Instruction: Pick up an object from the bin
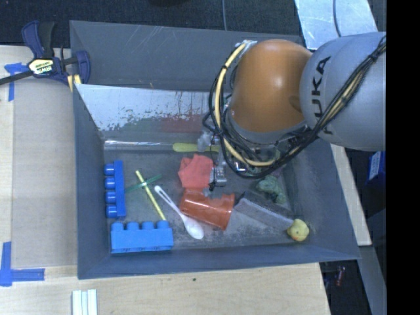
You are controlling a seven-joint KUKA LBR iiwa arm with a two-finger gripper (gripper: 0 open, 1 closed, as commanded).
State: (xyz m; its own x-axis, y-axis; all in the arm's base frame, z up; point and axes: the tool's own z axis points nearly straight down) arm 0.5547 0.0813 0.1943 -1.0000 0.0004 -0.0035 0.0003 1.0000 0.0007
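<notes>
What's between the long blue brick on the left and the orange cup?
Camera view: a yellow stick, a thin green stick and a white spoon cross that stretch.

Arm [341,90] in from rt, gripper [218,174] down

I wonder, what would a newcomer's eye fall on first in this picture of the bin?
Probably the arm's big orange wrist cover, looming over the right half of the bin, its pincer down beside a crumpled red piece and an orange-red cup lying on its side mid-bin. Then the two bright blue toy bricks: a narrow brick by the left wall and a wide brick at the front left corner.
</notes>
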